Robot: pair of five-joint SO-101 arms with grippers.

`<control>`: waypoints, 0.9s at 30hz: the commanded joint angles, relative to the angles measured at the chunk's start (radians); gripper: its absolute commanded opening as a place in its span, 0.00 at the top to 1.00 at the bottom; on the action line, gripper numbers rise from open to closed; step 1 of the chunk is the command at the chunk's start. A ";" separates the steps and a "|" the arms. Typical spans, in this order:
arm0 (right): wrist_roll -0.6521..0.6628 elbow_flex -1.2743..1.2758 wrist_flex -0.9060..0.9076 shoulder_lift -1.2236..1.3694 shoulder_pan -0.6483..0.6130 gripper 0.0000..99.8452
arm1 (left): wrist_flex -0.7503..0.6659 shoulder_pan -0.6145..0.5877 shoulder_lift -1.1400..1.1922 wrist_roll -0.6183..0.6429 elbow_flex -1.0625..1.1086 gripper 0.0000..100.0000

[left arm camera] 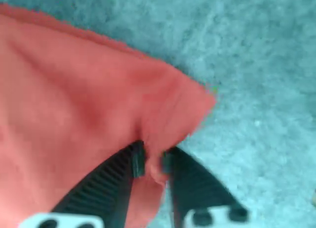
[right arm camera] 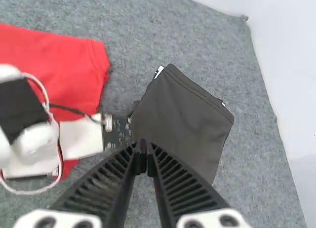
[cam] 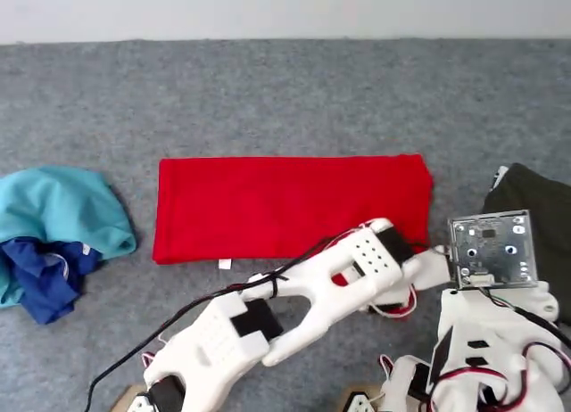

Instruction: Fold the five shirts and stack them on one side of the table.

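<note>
The high camera hangs above the near edge of the table (cam: 268, 82) and looks down and away toward the far wall (cam: 285, 11), taking in most of the width. The left wrist camera sits very close over the near right corner of the red shirt (left arm camera: 74, 99), looking down past the left gripper (left arm camera: 150, 164). The right wrist camera rides higher, looking down past the right gripper (right arm camera: 142, 161) at the dark shirt (right arm camera: 187, 124) on the right. All three views share the red shirt's right end. The high and right wrist views share the dark shirt.
</note>
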 commanded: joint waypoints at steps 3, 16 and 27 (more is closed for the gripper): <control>-0.006 -0.037 0.036 0.002 0.013 0.99 | 0.160 -0.014 -0.005 -0.002 -0.222 0.99; -0.008 -0.035 0.036 0.005 0.013 0.99 | 0.041 -0.201 0.008 -0.087 -0.357 0.99; -0.005 -0.035 0.036 0.007 0.013 0.99 | -0.100 -0.307 0.135 -0.163 -0.364 0.96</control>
